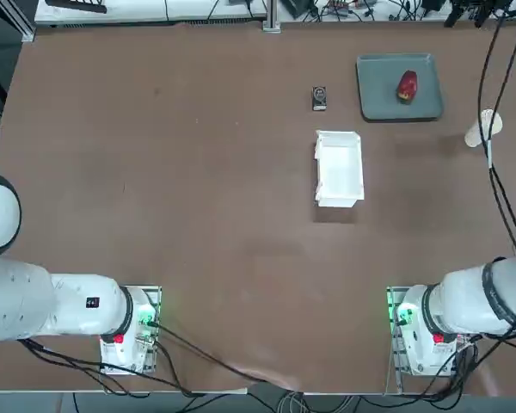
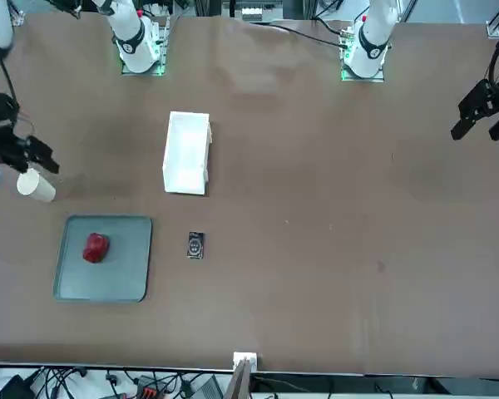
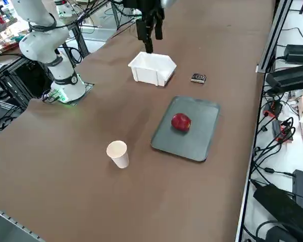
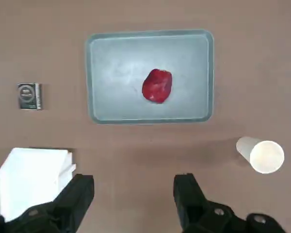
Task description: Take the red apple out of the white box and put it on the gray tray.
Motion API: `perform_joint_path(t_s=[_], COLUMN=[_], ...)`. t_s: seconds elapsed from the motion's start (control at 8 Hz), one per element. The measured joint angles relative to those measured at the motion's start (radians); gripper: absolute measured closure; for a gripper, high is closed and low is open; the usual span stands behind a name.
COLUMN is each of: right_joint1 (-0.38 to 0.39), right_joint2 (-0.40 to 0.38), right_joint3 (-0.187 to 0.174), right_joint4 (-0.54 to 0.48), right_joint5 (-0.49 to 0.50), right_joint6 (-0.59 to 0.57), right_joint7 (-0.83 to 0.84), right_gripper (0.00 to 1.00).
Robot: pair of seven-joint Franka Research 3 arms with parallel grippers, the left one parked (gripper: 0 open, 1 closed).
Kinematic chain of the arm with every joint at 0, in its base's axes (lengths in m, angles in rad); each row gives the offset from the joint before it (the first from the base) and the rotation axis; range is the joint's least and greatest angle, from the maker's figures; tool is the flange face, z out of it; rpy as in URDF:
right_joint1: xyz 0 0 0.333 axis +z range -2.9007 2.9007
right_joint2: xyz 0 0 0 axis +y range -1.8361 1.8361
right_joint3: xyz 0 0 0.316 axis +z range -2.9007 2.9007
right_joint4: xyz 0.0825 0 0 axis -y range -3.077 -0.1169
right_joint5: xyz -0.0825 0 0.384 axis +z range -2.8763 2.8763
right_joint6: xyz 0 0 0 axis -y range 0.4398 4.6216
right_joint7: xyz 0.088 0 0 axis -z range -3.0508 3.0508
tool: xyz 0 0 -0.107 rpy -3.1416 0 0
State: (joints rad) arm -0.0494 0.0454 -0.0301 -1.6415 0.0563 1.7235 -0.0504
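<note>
Looking down from overhead, I judge the task done: the red apple (image 1: 407, 86) sits on the gray tray (image 1: 380, 93) and the white box (image 1: 339, 168) is empty. From the right side, the apple rests mid-tray, clear of the rim. Through the wrist camera, my right gripper (image 4: 131, 195) hangs with jaws apart, empty, well away from the apple, between the box and a paper cup (image 4: 260, 154).

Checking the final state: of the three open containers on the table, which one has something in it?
The flat gray rectangular tray: the dark red apple sits on it. The white rectangular box and the upright white paper cup look empty.
</note>
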Motion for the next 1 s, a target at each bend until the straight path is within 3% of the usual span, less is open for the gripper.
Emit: perform_joint_path(t_s=[0.62, 1.0], right_joint1=[-0.009, 0.034], right_joint2=[-0.067, -0.08], right_joint3=[0.004, 0.007], right_joint4=[0.002, 0.002], right_joint5=[0.025, -0.04], right_joint6=[-0.049, -0.091], right_joint7=[-0.007, -0.007], right_gripper=[0.0, 0.0])
